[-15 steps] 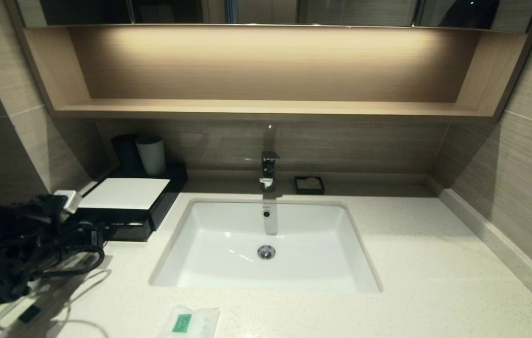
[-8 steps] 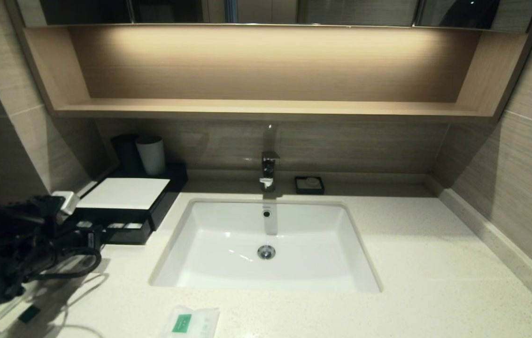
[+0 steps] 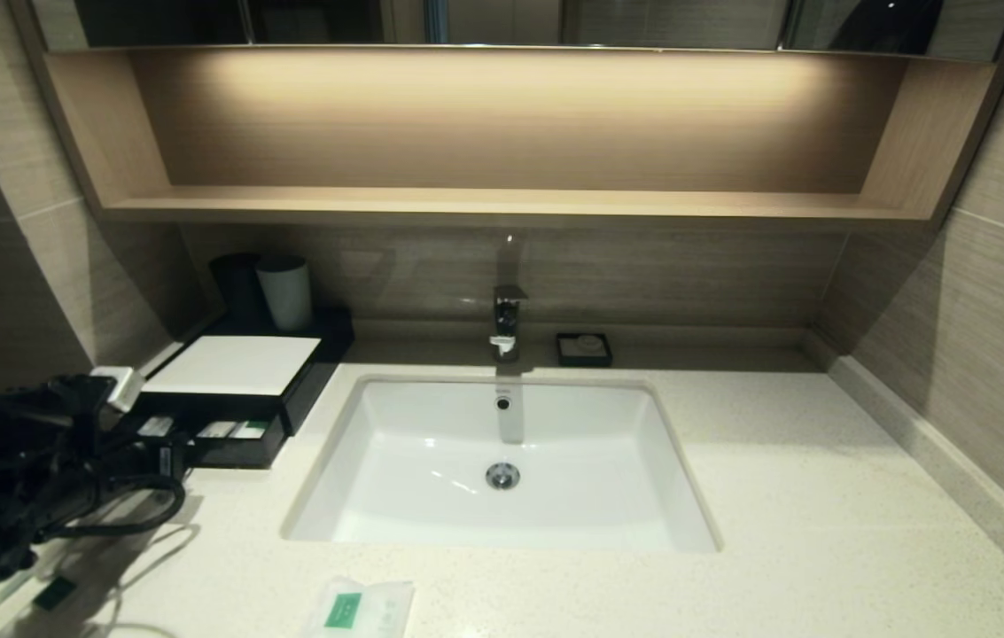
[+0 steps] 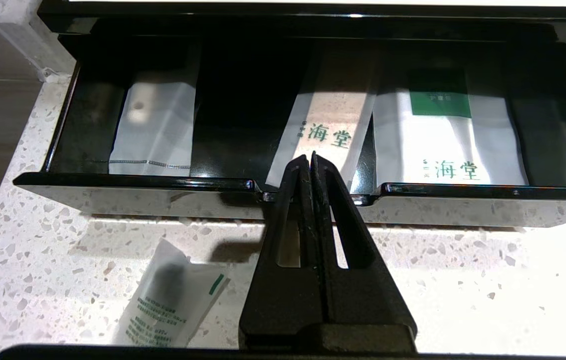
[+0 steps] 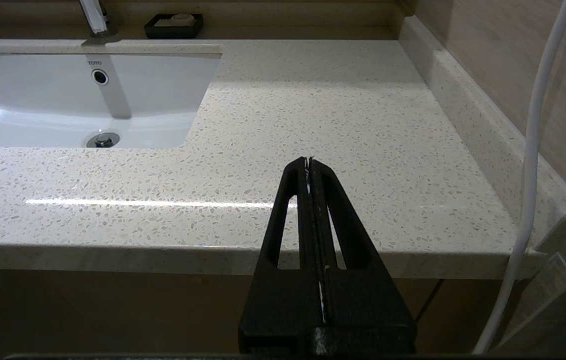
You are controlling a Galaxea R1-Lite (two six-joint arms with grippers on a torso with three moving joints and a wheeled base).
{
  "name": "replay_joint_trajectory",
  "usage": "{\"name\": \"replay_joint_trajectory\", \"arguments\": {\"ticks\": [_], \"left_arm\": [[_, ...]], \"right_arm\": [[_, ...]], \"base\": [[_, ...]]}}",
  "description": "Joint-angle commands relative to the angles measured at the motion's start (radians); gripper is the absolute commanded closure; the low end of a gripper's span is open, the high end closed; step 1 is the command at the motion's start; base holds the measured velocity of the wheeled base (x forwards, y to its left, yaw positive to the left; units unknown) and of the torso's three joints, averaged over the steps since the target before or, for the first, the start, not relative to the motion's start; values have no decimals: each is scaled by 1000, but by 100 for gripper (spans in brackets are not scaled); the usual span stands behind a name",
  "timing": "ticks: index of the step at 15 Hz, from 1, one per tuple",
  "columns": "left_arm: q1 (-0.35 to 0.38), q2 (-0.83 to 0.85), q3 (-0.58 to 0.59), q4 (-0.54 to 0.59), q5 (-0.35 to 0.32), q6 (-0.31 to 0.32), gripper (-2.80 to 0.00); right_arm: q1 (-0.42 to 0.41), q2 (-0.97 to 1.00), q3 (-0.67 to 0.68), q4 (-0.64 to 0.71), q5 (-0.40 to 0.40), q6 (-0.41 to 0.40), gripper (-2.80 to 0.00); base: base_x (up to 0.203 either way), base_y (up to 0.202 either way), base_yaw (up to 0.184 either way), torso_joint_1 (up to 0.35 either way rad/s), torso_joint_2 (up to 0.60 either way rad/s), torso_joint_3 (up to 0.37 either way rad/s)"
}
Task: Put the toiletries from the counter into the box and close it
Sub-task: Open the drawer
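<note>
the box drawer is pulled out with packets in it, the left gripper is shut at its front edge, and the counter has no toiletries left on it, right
Not quite. The drawer of the box is out with packets inside, and the left gripper is shut at its front edge, but toiletries remain on the counter: a sachet in the head view and another packet in the left wrist view.

Glossy black plastic box [image 4: 312, 192] on speckled polished stone counter [image 5: 312, 110]; sachets [image 4: 445, 137] in thin crinkly film (semi-translucent); glazed white sink [image 3: 431, 443].
</note>
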Motion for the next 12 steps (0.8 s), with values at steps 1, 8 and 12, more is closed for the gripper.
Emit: {"name": "replay_joint_trajectory", "arguments": {"ticks": [1, 8, 12], "left_arm": [[1, -17, 15, -6, -1, 1, 0], [7, -44, 49, -6, -3, 1, 0], [11, -67, 78, -6, -3, 0, 0]], "right_arm": [[0, 0, 2, 0, 0, 0, 0], [0, 0, 0, 0, 0, 0, 0], [0, 0, 2, 0, 0, 0, 0]], "base": [[0, 0, 0, 0, 0, 0], [0, 0, 0, 0, 0, 0], [0, 0, 0, 0, 0, 0]]}}
